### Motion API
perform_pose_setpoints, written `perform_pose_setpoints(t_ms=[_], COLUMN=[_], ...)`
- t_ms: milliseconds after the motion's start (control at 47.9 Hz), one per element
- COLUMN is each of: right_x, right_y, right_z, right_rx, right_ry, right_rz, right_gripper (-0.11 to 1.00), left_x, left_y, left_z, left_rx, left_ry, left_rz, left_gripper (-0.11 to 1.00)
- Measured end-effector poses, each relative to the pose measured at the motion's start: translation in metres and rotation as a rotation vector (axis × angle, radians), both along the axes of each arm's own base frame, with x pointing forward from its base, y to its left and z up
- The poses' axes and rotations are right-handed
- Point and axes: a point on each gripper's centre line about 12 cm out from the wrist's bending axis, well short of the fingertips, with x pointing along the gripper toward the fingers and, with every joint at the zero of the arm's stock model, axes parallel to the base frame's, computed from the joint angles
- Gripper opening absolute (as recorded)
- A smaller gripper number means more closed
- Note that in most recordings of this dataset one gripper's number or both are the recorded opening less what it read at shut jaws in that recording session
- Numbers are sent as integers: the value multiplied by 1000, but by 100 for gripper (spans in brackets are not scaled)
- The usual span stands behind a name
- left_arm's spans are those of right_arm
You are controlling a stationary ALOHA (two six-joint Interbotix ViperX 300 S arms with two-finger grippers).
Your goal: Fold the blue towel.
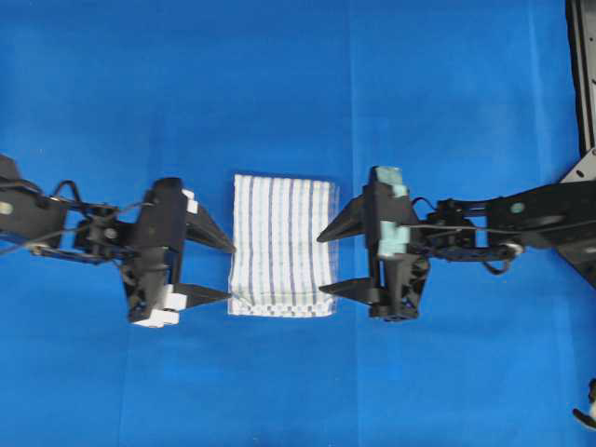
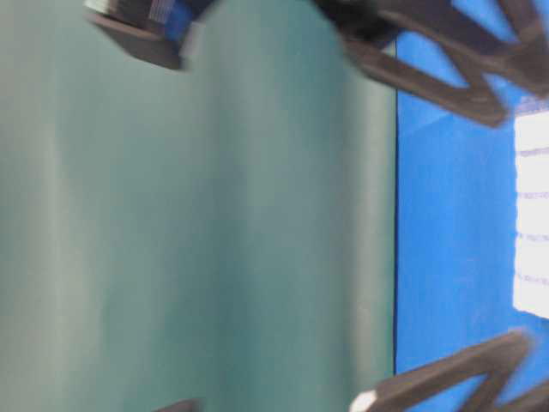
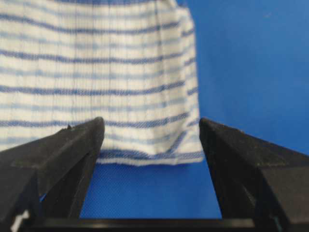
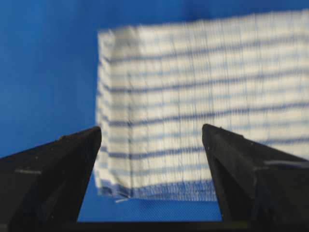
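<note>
lying flat, blue-striped white towel [image 1: 282, 246] runs top-to-bottom overhead.

left claw [image 1: 216, 270] open, right claw [image 1: 333, 261] open

Both arms matte black, boxy segmented links, thin black cables looping along the forearms. Left gripper [image 1: 226, 269]: black wedge fingers tapering to points, white blocks on the wrist housing at its far and near ends. Right gripper [image 1: 327, 262]: same black tapered fingers, pale teal tape patches on the wrist housing. Small silver screw dots on the right arm's links. In wrist views the fingers [image 3: 58, 159] look dull, slightly dusty black, with flat inner faces.
</note>
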Motion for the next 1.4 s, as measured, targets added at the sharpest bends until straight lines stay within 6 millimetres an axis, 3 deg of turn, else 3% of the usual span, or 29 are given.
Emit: perform_pose_setpoints(t_ms=[271, 459, 689, 814, 1044, 1399], right_x=[-28, -57, -100, -123, -155, -171], right_y=[-16, -21, -27, -31, -38, -47], right_z=[42, 63, 76, 72, 43, 9], right_rx=[-41, -65, -91, -96, -112, -147], right_ry=[-89, -160, -255, -285, -307, -300], right_rz=[24, 43, 57, 59, 36, -12], right_gripper=[88, 87, 87, 87, 87, 87], left_x=[-27, -56, -93, -109, -139, -173], left_y=[3, 10, 17, 21, 28, 37], left_z=[52, 67, 71, 69, 56, 30], left_rx=[-23, -34, -39, -13, 5, 1], left_ry=[-77, -134, -194, -219, -279, -343], left_rz=[-18, -21, -24, -41, -46, -35], left_gripper=[73, 73, 72, 72, 72, 72])
